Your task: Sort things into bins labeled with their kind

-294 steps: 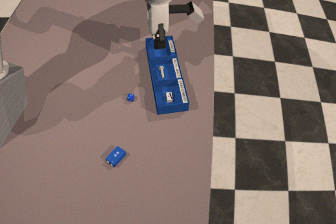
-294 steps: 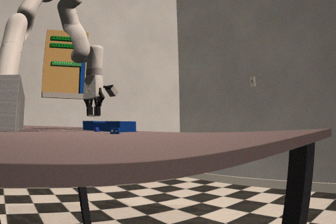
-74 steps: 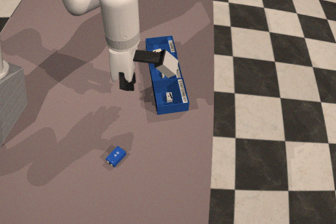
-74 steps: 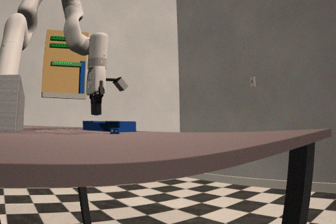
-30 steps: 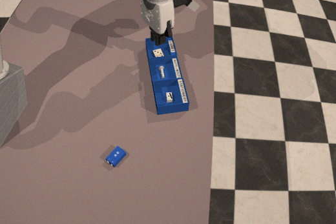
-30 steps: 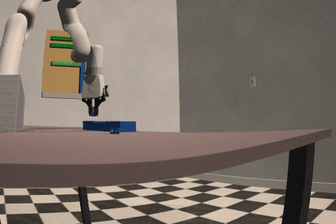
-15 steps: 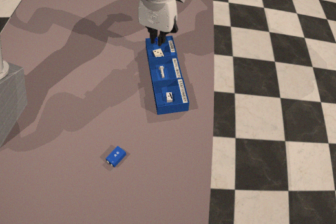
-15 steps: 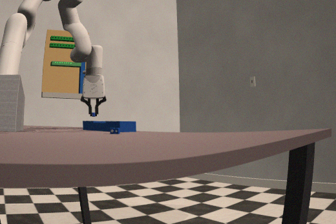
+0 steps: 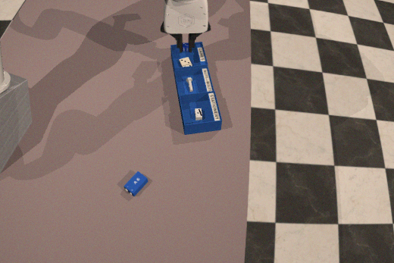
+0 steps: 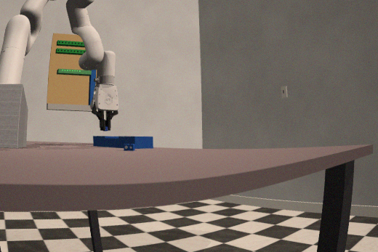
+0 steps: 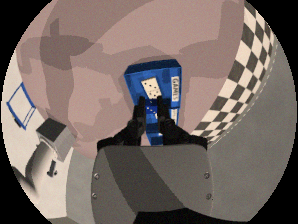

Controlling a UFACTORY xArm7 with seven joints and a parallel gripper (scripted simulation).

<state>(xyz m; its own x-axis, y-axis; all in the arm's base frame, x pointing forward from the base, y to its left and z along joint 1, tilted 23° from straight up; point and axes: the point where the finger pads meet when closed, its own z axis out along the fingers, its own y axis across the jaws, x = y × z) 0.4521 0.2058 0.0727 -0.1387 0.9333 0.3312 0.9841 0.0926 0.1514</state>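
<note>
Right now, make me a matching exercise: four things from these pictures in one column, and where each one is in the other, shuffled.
1. bolt
2. blue block
3. small blue piece
4. white dotted tile

A. held in the shut tool
B. in the Games bin
C. in the middle bin
D. on the table, apart from the bins

Pairs: 1-C, 2-D, 3-A, 4-B
</note>
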